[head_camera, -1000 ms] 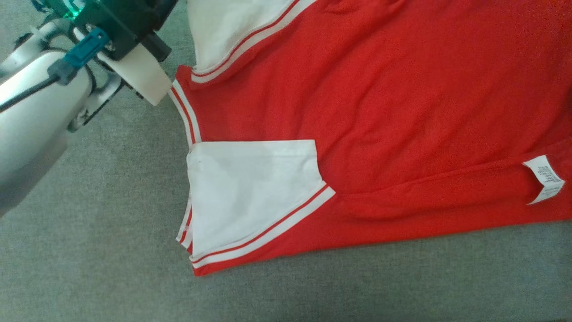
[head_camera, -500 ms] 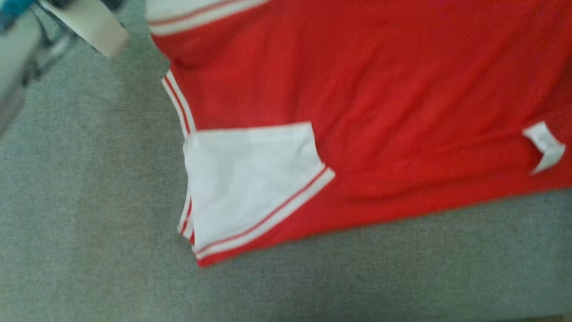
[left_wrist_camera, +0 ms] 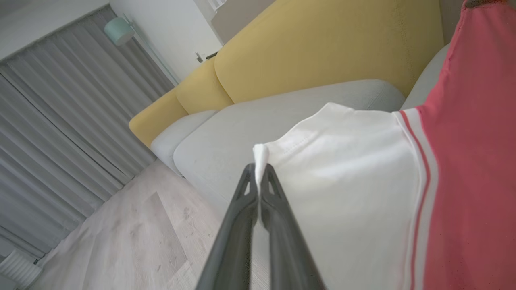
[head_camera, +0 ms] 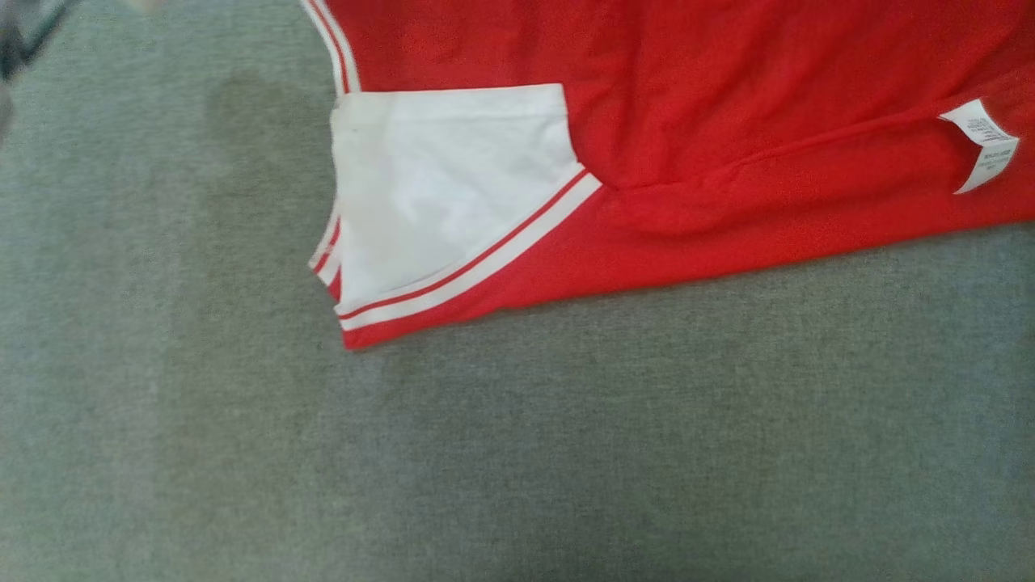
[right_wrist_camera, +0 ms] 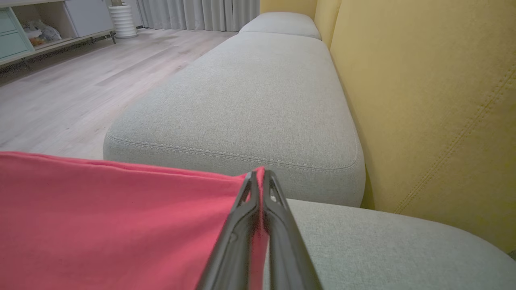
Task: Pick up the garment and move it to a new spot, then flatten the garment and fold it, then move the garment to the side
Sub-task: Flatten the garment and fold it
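Left gripper (left_wrist_camera: pixel 258 172), right gripper (right_wrist_camera: pixel 261 178) pinch garment (head_camera: pixel 728 97) edges; grey cushion (head_camera: pixel 517 453) borders hem.

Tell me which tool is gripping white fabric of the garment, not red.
The left tool: it pinches the corner of the white sleeve, whereas the right tool is shut on the red edge of the garment.

- Grey seat cushions (right_wrist_camera: pixel 242 100): lying end to end along the sofa.
- Yellow backrest (right_wrist_camera: pixel 423 100): rising directly behind the cushions, a stitched seam running diagonally across it.
- Pale wood floor (right_wrist_camera: pixel 60 92): stretching out beside the sofa.
- Grey curtains (left_wrist_camera: pixel 60 121): hanging in pleats down to the floor.
- Lamp (left_wrist_camera: pixel 117 32): mint shade sitting atop a thin pole, standing before the white wall (left_wrist_camera: pixel 173 32).
- Cabinet (right_wrist_camera: pixel 84 18): standing across the floor, an open shelf holding clutter.
- White ribbed pot (right_wrist_camera: pixel 123 20): sitting just beside the cabinet.
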Tool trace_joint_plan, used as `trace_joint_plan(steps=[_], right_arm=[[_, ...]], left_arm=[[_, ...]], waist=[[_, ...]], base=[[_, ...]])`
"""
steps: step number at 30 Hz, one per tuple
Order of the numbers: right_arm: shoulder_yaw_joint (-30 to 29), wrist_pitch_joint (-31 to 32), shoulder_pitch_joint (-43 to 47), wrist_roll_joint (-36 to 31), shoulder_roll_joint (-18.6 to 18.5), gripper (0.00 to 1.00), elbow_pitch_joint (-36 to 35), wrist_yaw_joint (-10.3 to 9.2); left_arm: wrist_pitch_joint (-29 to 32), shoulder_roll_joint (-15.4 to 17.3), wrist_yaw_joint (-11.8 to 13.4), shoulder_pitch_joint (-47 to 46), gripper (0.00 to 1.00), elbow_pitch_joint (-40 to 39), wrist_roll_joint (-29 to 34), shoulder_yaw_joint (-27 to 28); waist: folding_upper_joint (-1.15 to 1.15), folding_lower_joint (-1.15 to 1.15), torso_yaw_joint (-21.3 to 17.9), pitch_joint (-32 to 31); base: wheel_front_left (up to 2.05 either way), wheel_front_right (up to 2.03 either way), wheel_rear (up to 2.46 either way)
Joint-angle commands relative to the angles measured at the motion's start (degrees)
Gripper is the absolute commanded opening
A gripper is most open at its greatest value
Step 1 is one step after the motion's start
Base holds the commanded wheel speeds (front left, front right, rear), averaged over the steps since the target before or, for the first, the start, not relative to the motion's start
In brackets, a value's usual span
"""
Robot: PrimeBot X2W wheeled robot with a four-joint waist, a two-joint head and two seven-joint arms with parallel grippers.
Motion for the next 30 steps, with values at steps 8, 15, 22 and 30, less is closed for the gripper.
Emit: trace_joint_plan(steps=[8,15,22,30], right_arm=[[-2.5,-2.1,9.7,2.1,-3.0,0.0,-2.6,-0.05],[-4.5,-2.6,16.5,2.8,-3.4,0.0,-4.3,-0.05],[-6.8,-3.0,23.6,2.5,-3.0,0.0,-5.9,-0.05],[-9.7,-3.2,30.9,2.0,-1.2,0.0,-8.9,-0.05]], left_arm=[[-1.3,5.5,3.0,10.0,0.0,-8.8,-2.3,2.0],[-0.7,9.4,7.2,19.6,0.0,-18.4,-4.8,1.0],[0.8,11.9,12.3,28.8,0.0,-27.7,-7.2,-0.8],[0.8,11.2,16.0,36.0,0.0,-30.7,-8.9,-3.1]], waist=[[0.0,0.0,2.3,-2.9],[0.0,0.0,2.8,-4.4],[0.0,0.0,3.3,-4.8],[0.0,0.0,3.2,-5.0]], base=[[0.0,0.0,0.0],[0.0,0.0,0.0],[0.0,0.0,0.0],[0.0,0.0,0.0]])
